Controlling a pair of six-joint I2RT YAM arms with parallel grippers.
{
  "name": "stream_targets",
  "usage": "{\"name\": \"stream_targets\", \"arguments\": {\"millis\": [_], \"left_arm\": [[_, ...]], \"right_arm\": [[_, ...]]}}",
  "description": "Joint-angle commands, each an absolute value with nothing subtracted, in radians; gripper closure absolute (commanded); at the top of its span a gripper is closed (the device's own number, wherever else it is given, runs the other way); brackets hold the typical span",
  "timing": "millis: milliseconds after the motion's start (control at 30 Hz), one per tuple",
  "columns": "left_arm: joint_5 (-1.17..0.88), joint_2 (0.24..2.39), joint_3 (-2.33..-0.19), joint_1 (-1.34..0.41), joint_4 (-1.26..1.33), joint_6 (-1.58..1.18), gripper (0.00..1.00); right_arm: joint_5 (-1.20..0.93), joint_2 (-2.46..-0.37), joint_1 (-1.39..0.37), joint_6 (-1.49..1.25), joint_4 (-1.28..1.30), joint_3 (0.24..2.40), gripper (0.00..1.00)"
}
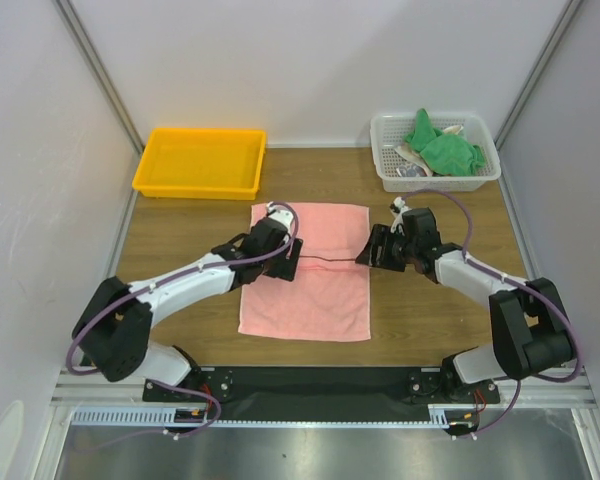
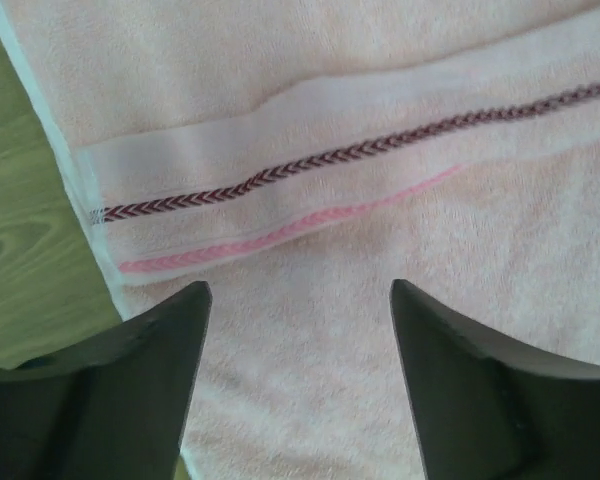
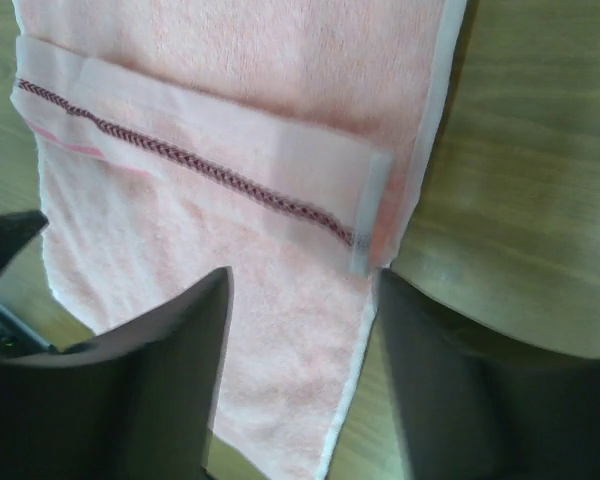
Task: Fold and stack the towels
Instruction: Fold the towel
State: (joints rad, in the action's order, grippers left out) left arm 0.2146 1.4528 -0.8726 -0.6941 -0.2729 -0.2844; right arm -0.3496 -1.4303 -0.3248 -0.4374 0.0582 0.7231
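On a brown wooden table (image 1: pixel 180 250), closed in by pale plain walls (image 1: pixel 40 150) on the left, back and right with slanted metal posts (image 1: pixel 100 75) at the corners, the things are few. A black strip runs along the near edge where the two arms are bolted, with a grey metal ledge below it.

One yellow tray (image 1: pixel 195 185) sits at the back left. One white basket (image 1: pixel 480 178) sits at the back right, well apart from the tray. One pink towel (image 1: pixel 305 290) lies flat in the middle of the table, between the two arms and just in front of the tray's right end. A hemmed edge with a dark braided stripe (image 2: pixel 330 160) lies across its middle, so one layer rests over another there. A heap of green towels (image 1: pixel 442 148) fills the basket; how many pieces make it up I cannot tell, and some pale cloth shows beside it.

Two grippers are in view. The left gripper (image 2: pixel 300 290) hangs over the towel near its left edge, fingers spread wide with nothing between them. The right gripper (image 3: pixel 302 285) hangs over the towel's right edge, where the hem ends, fingers also apart and gripping nothing.
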Motion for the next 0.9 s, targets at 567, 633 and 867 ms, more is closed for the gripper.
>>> {"name": "stream_targets", "arguments": {"millis": [567,633,867], "left_arm": [[0.390,1.558,-0.991,-0.529,-0.264,-0.534,0.15],[0.368,1.568,-0.980,-0.496,-0.227,-0.541,0.19],[0.308,1.635,-0.985,-0.471,-0.143,-0.529,0.30]], "right_arm": [[-0.204,-1.514,-0.334,-0.598,0.089,0.890,0.37],[-0.199,-1.540,-0.333,-0.598,0.089,0.896,0.41],[-0.225,-1.585,-0.336,-0.607,0.052,0.885,0.56]]}}
